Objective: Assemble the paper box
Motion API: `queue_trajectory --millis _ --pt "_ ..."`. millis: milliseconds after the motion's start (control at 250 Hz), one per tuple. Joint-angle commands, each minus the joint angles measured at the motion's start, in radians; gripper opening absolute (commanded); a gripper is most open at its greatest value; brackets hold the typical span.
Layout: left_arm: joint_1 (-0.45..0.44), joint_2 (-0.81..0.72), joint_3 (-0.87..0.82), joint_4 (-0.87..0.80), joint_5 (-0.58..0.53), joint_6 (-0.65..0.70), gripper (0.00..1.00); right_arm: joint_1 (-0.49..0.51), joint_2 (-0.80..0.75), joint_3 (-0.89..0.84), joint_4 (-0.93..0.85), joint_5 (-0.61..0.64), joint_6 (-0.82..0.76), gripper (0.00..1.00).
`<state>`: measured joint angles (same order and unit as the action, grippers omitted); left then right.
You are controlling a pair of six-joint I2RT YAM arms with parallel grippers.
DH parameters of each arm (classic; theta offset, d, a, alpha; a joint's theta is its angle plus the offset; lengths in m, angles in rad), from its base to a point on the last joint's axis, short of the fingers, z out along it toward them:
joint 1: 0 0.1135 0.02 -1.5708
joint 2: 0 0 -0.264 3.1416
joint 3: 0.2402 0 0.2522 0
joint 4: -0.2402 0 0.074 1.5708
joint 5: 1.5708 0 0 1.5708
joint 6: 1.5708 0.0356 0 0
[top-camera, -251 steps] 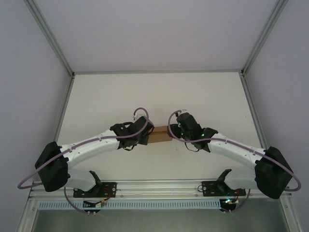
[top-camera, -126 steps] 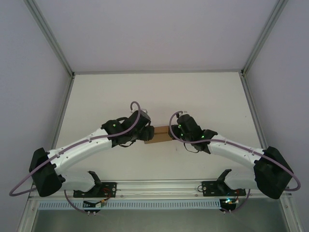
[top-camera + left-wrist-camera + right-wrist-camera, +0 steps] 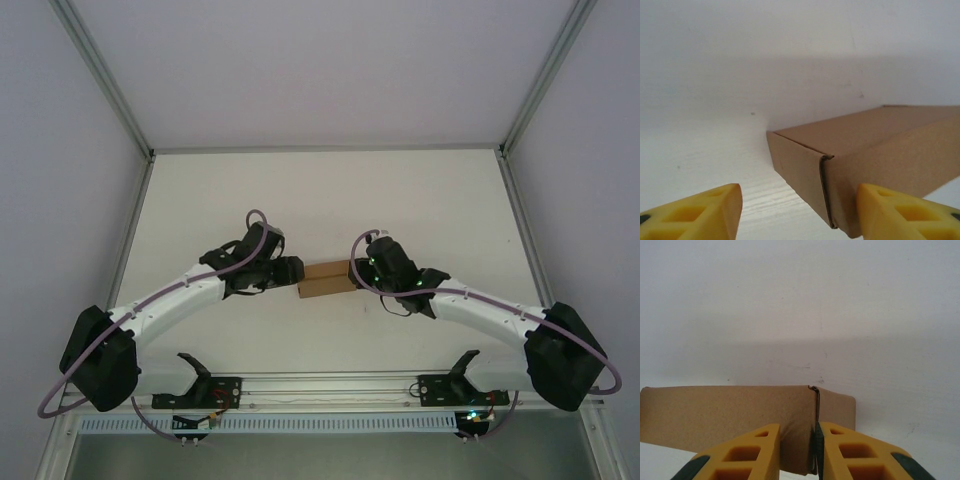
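Note:
The paper box [image 3: 325, 279] is a small, closed, plain brown mailer held up above the white table between my two arms. In the left wrist view its near corner [image 3: 827, 165] points at the camera. My left gripper [image 3: 800, 215] is open just off the box's left end [image 3: 293, 272], with that corner between the spread yellow fingers [image 3: 705, 212]. My right gripper [image 3: 799, 455] is shut on the box's right end [image 3: 357, 274]. The box's brown wall [image 3: 730, 410] fills the gap between its fingers [image 3: 860, 455].
The white table [image 3: 330, 200] stretches bare behind the box up to the back wall. Aluminium posts [image 3: 135, 210] and side walls close it in on the left and right. A metal rail [image 3: 330, 378] with both arm mounts runs along the near edge.
My left gripper has let go and turned at the box's left end. The right gripper has closed a little and stayed on the right end.

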<state>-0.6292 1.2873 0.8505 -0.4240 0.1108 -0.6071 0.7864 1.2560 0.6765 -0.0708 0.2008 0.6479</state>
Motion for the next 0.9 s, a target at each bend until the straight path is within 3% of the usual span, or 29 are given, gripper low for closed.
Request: queue_trajectory --millis 0,291,467,619,894 --pt "0.020 0.017 -0.046 0.053 0.087 -0.011 0.44 -0.003 0.053 -0.045 -0.158 0.020 0.029 0.24" --pt "0.034 -0.025 -0.263 0.278 0.145 0.027 0.40 -0.017 0.079 -0.042 -0.176 0.006 0.073 0.23" --pt "0.033 -0.011 -0.354 0.400 0.128 0.039 0.28 -0.049 0.078 -0.067 -0.137 -0.065 0.086 0.22" --pt "0.034 -0.013 -0.380 0.420 0.145 0.015 0.20 -0.079 0.077 -0.089 -0.132 -0.109 0.127 0.20" --pt "0.034 -0.052 -0.426 0.409 0.084 0.016 0.19 -0.144 0.091 -0.108 -0.175 -0.189 0.232 0.11"
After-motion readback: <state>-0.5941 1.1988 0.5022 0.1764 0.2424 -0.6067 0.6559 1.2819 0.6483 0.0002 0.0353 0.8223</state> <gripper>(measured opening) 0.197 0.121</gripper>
